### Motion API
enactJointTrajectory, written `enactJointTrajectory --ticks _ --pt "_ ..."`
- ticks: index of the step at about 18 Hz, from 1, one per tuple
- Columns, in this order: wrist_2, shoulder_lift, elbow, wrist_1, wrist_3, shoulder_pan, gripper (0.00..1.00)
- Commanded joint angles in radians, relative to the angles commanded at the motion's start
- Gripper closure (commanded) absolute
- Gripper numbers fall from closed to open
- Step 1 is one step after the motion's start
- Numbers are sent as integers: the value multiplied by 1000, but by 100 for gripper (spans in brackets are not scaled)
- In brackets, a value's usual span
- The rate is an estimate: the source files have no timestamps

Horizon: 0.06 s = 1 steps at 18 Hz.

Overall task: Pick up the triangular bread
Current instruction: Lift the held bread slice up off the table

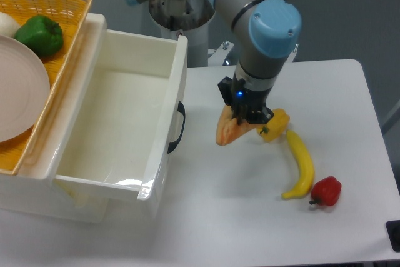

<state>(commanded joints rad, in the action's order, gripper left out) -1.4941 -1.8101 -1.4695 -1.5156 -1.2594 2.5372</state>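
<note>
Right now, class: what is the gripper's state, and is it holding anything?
Gripper: closed on the triangular bread, holding it up off the table.

Arm reaches in from the top of the camera view, silver upper link running down to a grey elbow housing with a light-blue cap. Wrist section points straight down over the table. Black gripper [240,117] hangs below the wrist, a small blue light lit on its body. Fingers clamped on the triangular bread [227,130], which hangs clear of the tabletop (fingertips themselves mostly hidden behind the black housing).
</note>
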Motion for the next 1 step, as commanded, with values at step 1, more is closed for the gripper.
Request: enactJointTrajectory --ticks 1 --pt "-5 2 -9 2 0 0 98"
